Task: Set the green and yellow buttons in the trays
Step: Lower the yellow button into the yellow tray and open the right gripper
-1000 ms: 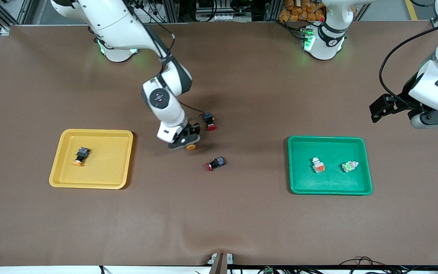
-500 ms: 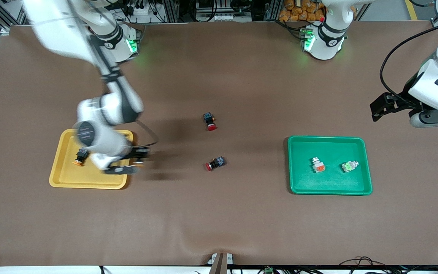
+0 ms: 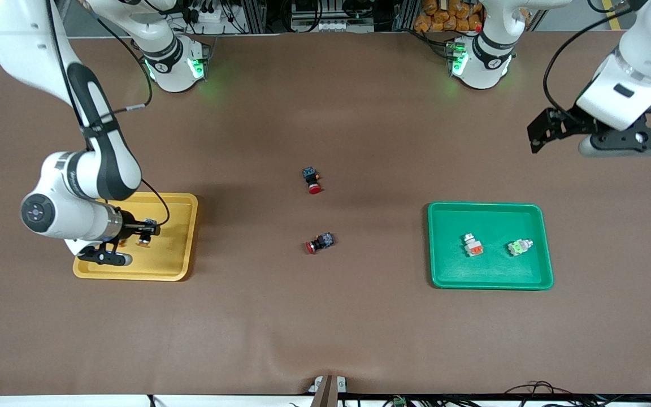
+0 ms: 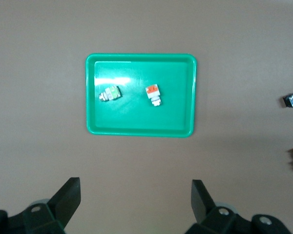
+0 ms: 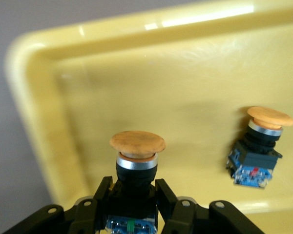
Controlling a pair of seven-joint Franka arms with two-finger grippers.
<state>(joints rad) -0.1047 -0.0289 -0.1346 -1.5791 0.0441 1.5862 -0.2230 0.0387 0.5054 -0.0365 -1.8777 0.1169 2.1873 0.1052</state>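
Right gripper [image 3: 143,233] now over yellow tray [image 3: 176,260]

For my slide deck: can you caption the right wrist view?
Right claw shut on a yellow-capped button over the yellow tray, where another yellow-capped button already lies.

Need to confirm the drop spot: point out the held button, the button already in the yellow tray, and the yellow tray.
Held button [image 5: 137,141], right wrist view, on its orange-yellow cap.
Tray button [image 5: 269,116], right wrist view, on its cap.
Yellow tray [image 3: 181,237], front view, on bare floor near its rim.
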